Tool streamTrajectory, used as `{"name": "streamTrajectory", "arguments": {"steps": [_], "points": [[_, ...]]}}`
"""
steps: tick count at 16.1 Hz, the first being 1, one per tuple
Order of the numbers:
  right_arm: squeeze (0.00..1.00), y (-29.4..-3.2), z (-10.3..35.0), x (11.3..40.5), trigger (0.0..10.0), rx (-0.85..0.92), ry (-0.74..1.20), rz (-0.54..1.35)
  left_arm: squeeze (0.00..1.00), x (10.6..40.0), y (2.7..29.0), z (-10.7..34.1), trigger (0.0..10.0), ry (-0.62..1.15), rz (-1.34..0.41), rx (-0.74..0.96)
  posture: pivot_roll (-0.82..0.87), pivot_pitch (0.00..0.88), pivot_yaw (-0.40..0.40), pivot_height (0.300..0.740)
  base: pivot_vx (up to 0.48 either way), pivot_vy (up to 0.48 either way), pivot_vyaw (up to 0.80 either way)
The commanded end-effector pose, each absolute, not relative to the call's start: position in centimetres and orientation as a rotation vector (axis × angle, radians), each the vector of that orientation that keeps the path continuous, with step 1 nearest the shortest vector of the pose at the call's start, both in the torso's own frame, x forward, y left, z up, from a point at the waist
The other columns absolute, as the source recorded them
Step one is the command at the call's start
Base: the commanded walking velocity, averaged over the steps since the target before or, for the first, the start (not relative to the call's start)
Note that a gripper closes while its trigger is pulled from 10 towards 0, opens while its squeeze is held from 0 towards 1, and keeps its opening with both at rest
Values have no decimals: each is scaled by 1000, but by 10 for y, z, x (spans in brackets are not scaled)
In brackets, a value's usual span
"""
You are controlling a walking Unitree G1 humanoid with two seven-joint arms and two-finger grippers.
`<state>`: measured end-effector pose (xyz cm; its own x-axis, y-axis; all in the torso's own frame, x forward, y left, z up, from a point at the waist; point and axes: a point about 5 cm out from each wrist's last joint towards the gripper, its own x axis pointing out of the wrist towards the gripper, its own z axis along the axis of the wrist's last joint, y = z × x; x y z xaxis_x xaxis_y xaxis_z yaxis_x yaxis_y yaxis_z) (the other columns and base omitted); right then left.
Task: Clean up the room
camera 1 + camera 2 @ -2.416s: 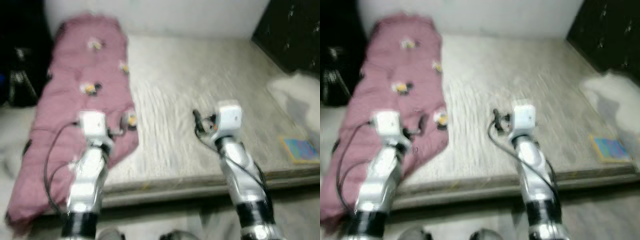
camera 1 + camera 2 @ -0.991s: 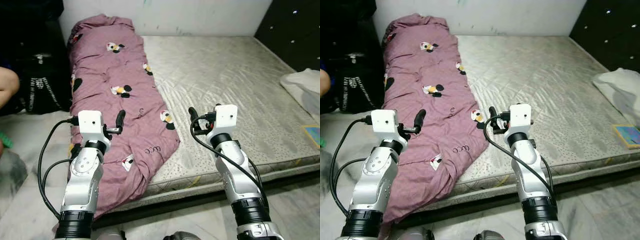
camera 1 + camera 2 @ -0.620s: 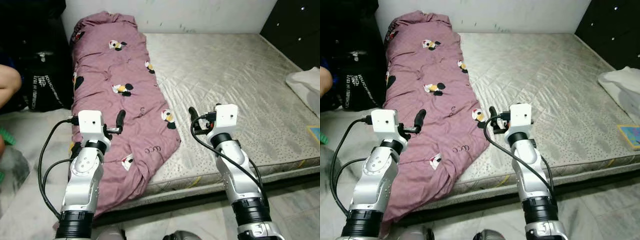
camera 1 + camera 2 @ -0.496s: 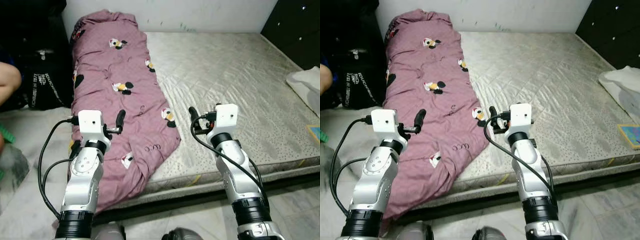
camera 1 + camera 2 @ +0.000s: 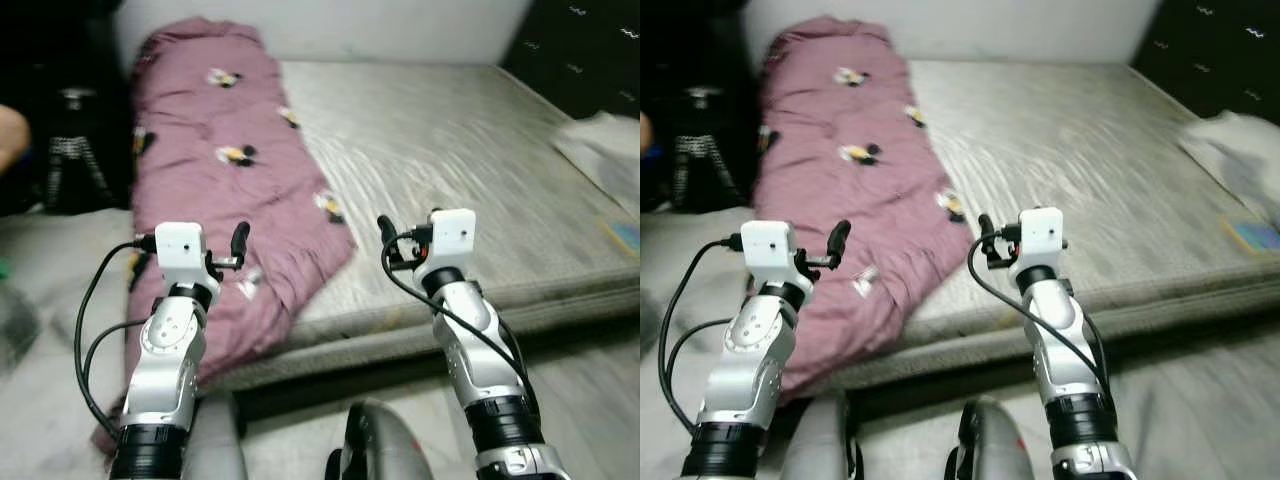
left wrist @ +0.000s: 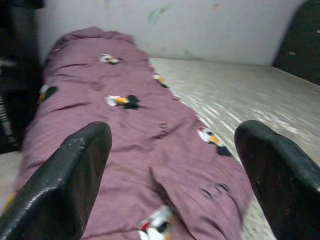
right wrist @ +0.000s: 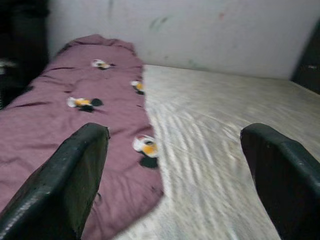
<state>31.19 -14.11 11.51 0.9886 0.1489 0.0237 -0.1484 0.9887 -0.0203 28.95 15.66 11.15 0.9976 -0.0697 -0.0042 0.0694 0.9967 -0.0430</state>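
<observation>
Left eye view: the left pincer (image 5: 238, 243) and the right pincer (image 5: 385, 236) are held raised before the bed (image 5: 470, 190), well apart, with nothing held or touched. A purple quilt (image 5: 220, 160) printed with cartoon figures is spread along the bed's left side and hangs over its near edge. A white cloth (image 5: 605, 140) lies at the bed's right edge.
Right eye view: a flat colourful object (image 5: 1252, 236), too blurred to name, lies near the bed's right corner. A dark bag (image 5: 695, 150) stands on the floor left of the quilt.
Left wrist view: the pincer's two black fingers (image 6: 70, 180) are spread wide, empty, the quilt seen between them.
Right wrist view: the fingers (image 7: 75, 180) are likewise spread wide and empty.
Change from half a second ago: the whole scene is shifted and blurred, so the camera has moved; the arms keep the same pose.
</observation>
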Motion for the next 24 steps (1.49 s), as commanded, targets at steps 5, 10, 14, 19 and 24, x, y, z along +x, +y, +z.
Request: {"name": "streamTrajectory", "arguments": {"steps": [5, 10, 14, 19, 24], "points": [[0, -148, 116, 313, 10000, -26, -22, 141, 0, 289, 157, 114, 10000, 0, -63, -48, 13, 0, -98, 613, 0, 0, 0], [0, -147, 115, 313, 10000, -40, -20, 156, 0, 290, 157, 115, 10000, -3, -76, -55, 13, 0, -98, 613, 256, 0, 0], [0, -146, 116, 313, 10000, -41, -22, 168, 0, 289, 157, 115, 10000, -1, -76, -57, 8, 0, -99, 613, 385, 0, 0], [0, -144, 115, 312, 10000, -42, -22, 182, 0, 288, 157, 114, 10000, 3, -80, -60, 10, 0, -99, 613, 392, 0, 181], [0, -145, 114, 312, 10000, -49, -16, 180, 0, 289, 157, 111, 10000, 25, -68, -49, 11, 0, -101, 613, 145, 0, 0]]}}
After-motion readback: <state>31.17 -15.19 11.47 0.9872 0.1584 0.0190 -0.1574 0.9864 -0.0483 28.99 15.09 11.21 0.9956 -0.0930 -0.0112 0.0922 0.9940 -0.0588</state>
